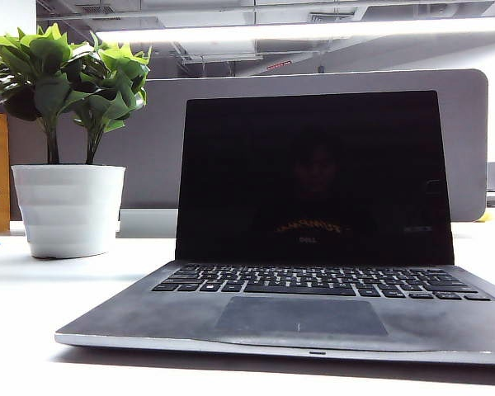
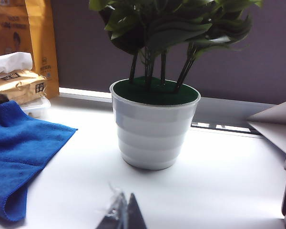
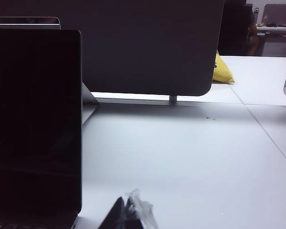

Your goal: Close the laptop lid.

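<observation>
The silver-grey laptop stands open in the exterior view, its keyboard and touchpad facing the camera. The laptop lid is upright with the black screen showing; part of the lid fills one side of the right wrist view. Neither gripper shows in the exterior view. My left gripper is shut with nothing in it, over the white table in front of the plant pot. My right gripper is shut and empty too, just beside the lid's edge.
A white pot with a green plant stands left of the laptop; that pot faces the left wrist. A blue cloth, tissue packs and an orange bag lie beyond. A grey divider runs behind.
</observation>
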